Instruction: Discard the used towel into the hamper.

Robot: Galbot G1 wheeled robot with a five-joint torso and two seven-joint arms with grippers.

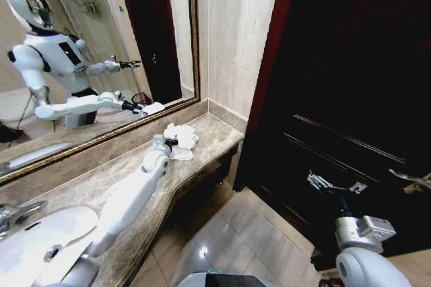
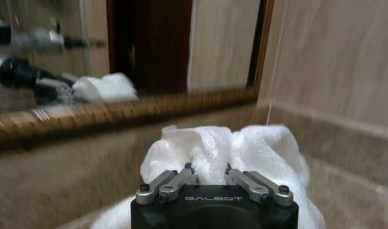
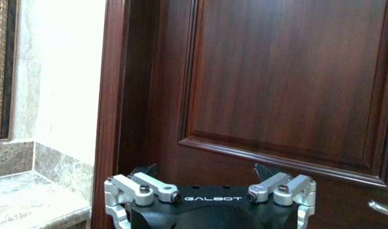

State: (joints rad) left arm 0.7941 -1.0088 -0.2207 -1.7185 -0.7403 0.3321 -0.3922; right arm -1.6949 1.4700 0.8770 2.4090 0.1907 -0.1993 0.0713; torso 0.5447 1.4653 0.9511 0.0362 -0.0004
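The used towel (image 1: 182, 140), white and crumpled, lies at the far end of the marble counter (image 1: 215, 132) beside the corner wall. My left arm reaches along the counter, and my left gripper (image 1: 169, 142) is at the towel's near side. In the left wrist view the towel (image 2: 257, 148) bulges around the left gripper (image 2: 210, 172), whose fingers are drawn together with folds pinched between them; the tips are buried in the cloth. My right gripper (image 1: 322, 182) hangs open in front of the dark door, with nothing between its fingers (image 3: 205, 172). The hamper is partly in view at the bottom edge, near my right arm, and shows in the mirror.
A gilt-framed mirror (image 1: 87, 51) runs behind the counter and reflects the robot. A white sink (image 1: 40, 240) and faucet (image 1: 13, 213) sit at the counter's near left. The dark wooden door (image 1: 350, 85) with its metal handle (image 1: 412, 180) stands to the right, above the tiled floor (image 1: 222, 233).
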